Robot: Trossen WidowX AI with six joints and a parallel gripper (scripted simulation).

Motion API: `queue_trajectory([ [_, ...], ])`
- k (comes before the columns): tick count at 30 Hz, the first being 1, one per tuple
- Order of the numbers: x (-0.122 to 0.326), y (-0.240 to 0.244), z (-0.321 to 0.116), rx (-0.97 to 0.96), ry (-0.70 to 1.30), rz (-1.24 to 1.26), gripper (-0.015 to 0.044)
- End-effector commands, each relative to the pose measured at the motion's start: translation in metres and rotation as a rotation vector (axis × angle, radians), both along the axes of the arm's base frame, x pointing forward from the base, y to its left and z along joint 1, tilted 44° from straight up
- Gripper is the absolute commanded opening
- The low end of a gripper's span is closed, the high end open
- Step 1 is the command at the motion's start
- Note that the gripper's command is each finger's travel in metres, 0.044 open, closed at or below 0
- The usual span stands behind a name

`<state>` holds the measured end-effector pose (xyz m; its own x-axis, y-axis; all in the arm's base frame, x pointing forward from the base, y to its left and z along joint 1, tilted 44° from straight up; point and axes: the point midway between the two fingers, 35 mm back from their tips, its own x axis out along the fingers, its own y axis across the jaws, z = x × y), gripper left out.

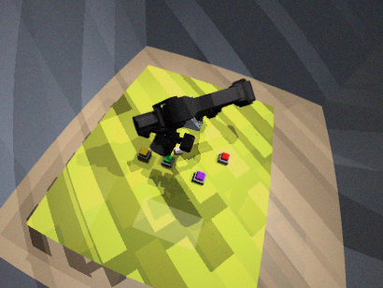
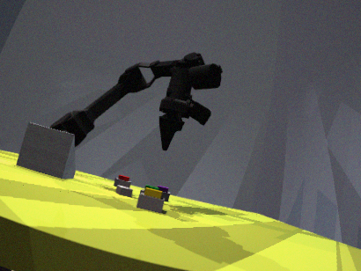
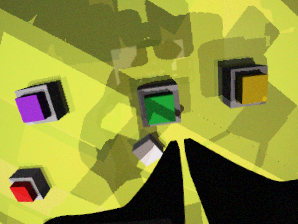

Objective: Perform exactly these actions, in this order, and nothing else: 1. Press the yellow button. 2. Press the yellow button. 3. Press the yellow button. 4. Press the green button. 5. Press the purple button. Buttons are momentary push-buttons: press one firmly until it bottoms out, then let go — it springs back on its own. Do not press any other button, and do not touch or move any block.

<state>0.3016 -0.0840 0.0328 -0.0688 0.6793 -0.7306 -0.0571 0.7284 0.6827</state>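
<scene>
top: high, looking down | exterior: low, sideways | wrist: close, downward; all share buttons

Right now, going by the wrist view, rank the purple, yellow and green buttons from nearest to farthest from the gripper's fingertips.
1. Green button: centre, just above the tips.
2. Yellow button: upper right.
3. Purple button: far left.

The arm (image 1: 217,99) (image 2: 106,100) is matte black (pincer (image 2: 165,150) (image 3: 180,145) too), with tapering fingertips (image 2: 166,134).
</scene>
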Motion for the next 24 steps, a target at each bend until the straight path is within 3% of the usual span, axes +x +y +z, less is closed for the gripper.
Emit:
queue_trajectory([
  [1,-0.007,0.007,0.004,0.009,0.016,-0.015,0.0020],
  [5,-0.007,0.009,0.002,0.009,0.016,-0.015,0.0020],
  [10,-0.011,0.048,-0.039,0.011,0.015,-0.015,0.0020],
  [24,-0.012,0.061,-0.052,0.011,0.015,-0.015,0.0020],
])
